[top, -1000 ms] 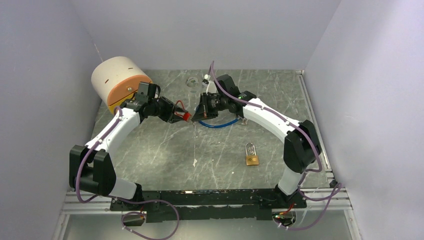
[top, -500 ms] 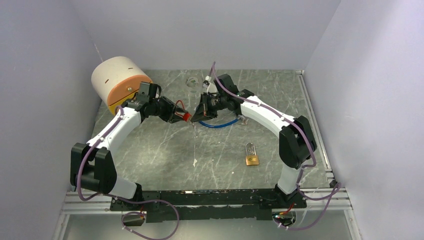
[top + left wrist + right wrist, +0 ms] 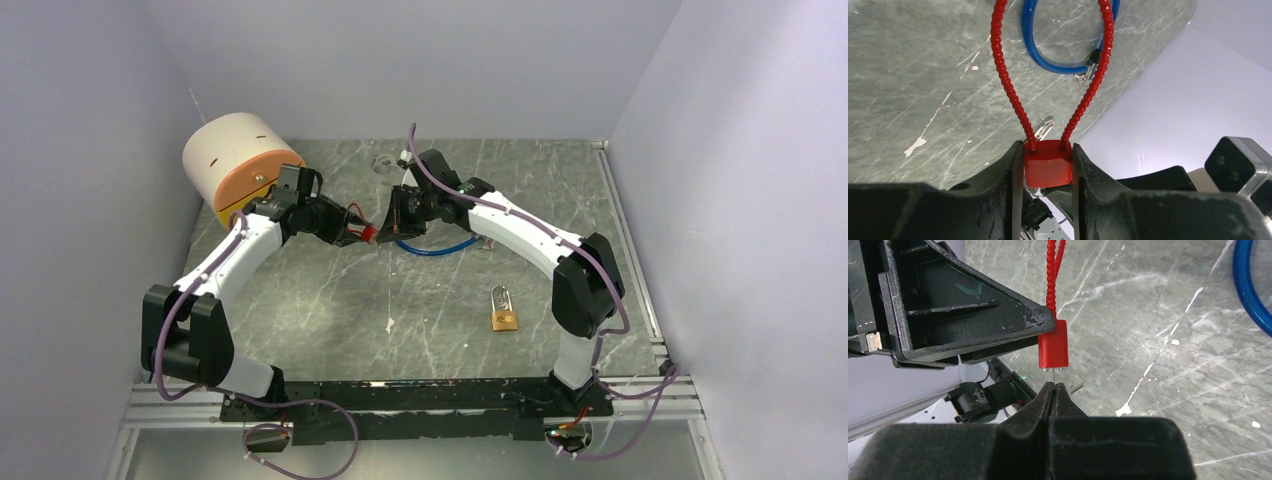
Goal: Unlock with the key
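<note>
A small red padlock [image 3: 1048, 164] with a red beaded cable shackle [image 3: 1003, 70] is held above the table between the two arms. My left gripper [image 3: 1048, 150] is shut on the lock's body; it shows in the top view [image 3: 362, 233] too. In the right wrist view the lock [image 3: 1053, 345] hangs just above my right gripper [image 3: 1053, 386]. That gripper is shut on a thin metal key [image 3: 1052, 376], whose blade meets the lock's underside. The key's head is hidden between the fingers. The right gripper [image 3: 392, 228] sits right beside the lock [image 3: 370, 234].
A brass padlock [image 3: 503, 312] lies on the marble table at the right of centre. A blue cable loop [image 3: 437, 245] lies under the right arm. A cream and orange drum [image 3: 238, 165] stands at the back left. A clear small object [image 3: 383, 165] is at the back.
My right arm has moved left, closing the gap between its gripper and the red padlock. The left arm has shifted slightly left and holds the lock as before.
</note>
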Available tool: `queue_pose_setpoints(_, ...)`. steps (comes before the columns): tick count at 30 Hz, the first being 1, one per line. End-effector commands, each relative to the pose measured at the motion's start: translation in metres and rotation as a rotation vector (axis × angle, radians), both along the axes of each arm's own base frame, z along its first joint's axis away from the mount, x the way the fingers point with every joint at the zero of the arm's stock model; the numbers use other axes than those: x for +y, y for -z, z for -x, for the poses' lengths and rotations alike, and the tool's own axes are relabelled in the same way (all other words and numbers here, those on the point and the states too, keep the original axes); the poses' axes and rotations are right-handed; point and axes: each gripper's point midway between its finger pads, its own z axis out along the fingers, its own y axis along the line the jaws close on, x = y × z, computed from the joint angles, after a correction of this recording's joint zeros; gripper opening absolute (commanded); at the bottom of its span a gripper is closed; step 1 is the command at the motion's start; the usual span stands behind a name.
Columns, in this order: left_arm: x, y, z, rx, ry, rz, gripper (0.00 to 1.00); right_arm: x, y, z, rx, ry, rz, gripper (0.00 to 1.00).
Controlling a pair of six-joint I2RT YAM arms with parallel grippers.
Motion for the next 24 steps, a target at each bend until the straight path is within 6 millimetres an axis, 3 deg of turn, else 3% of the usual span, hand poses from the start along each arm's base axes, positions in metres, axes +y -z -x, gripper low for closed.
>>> queue_pose_setpoints(1, -0.034, -0.04, 0.019, 0.003, 0.127, 0.158, 0.02, 0.009, -0.008, -0.041, -0.166, 0.111, 0.009, 0.0)
queue_pose_setpoints(9, -0.038, -0.055, 0.029, -0.015, 0.16, 0.207, 0.03, 0.011, -0.008, -0.061, -0.254, 0.134, 0.062, 0.0)
queue_pose_setpoints(13, -0.031, -0.052, 0.028, -0.053, 0.173, 0.126, 0.03, 0.02, -0.019, -0.052, -0.219, 0.064, 0.012, 0.0)
queue_pose_setpoints(17, -0.029, -0.049, 0.03, -0.065, 0.183, 0.106, 0.03, 0.024, -0.029, -0.043, -0.056, 0.06, -0.101, 0.0)
queue_pose_setpoints(24, -0.032, -0.056, 0.027, -0.083, 0.145, 0.167, 0.03, 0.007, -0.038, -0.041, -0.24, 0.085, -0.159, 0.11)
